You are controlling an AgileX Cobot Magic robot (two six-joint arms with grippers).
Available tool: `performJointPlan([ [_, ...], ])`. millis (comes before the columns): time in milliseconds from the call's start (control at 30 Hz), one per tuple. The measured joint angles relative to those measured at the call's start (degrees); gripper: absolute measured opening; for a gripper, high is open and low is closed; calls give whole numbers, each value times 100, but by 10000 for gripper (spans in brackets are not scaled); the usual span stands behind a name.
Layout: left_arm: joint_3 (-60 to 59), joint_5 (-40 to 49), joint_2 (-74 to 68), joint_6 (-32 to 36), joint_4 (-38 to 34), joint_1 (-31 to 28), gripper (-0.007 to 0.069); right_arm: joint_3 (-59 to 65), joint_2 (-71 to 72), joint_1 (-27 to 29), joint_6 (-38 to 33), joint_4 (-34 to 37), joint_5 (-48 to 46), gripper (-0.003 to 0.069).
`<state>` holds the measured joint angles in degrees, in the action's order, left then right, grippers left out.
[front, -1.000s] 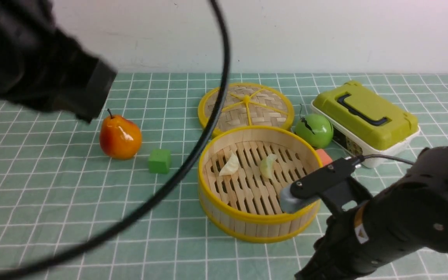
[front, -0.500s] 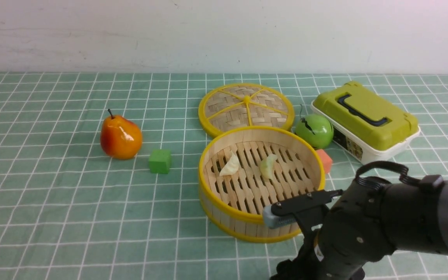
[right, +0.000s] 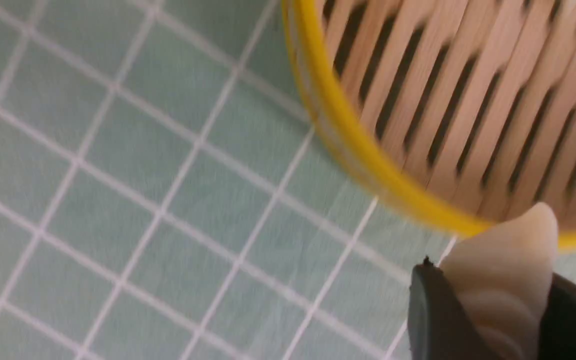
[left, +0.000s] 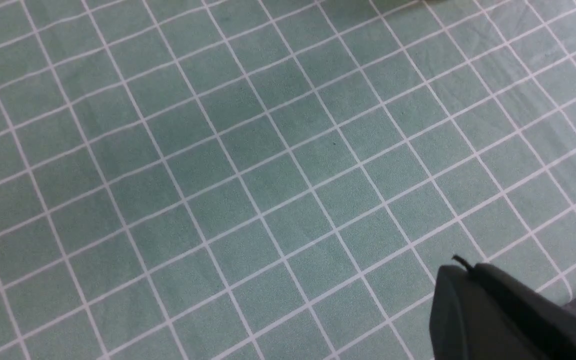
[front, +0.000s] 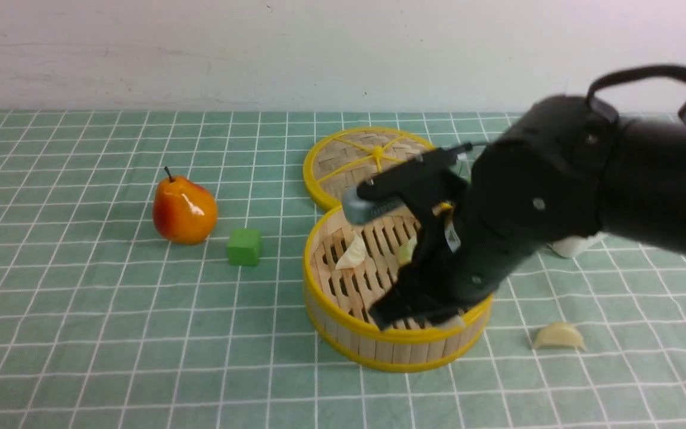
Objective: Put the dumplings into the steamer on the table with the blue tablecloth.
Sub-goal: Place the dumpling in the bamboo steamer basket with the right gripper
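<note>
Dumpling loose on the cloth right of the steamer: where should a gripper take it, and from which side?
Probably across the plump middle of the loose dumpling, straight down from above. It lies flat, its crescent running left to right in the front view, so jaws would close front to back. The steamer stands apart.

Two dumplings (front: pixel 353 253) in steamer (front: pixel 348 325), lid (front: pixel 343 162) behind

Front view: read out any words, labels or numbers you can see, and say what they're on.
No text can be read.
The small white sticker on the right arm: too blurred to read.
The steamer, pear and green cube: no writing visible.
</note>
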<state>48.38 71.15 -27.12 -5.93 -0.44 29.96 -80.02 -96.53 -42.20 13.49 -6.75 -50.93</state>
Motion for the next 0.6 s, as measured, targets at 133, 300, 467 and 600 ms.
performJointPlan([
  [133, -11, -38, 0, 0, 0, 0, -14, -750, -494, 120, -55, -195, 440, 190],
  [300, -16, -52, 0, 0, 0, 0, -14, -1203, -1375, 379, 83, -254, 717, 190],
  [467, -16, -69, 0, -5, -6, 0, -14, -1340, -2076, 563, 252, -254, 653, 194],
  [600, -16, -69, 0, -10, -17, 0, -13, -1340, -2229, 581, 434, -254, 599, 274],
])
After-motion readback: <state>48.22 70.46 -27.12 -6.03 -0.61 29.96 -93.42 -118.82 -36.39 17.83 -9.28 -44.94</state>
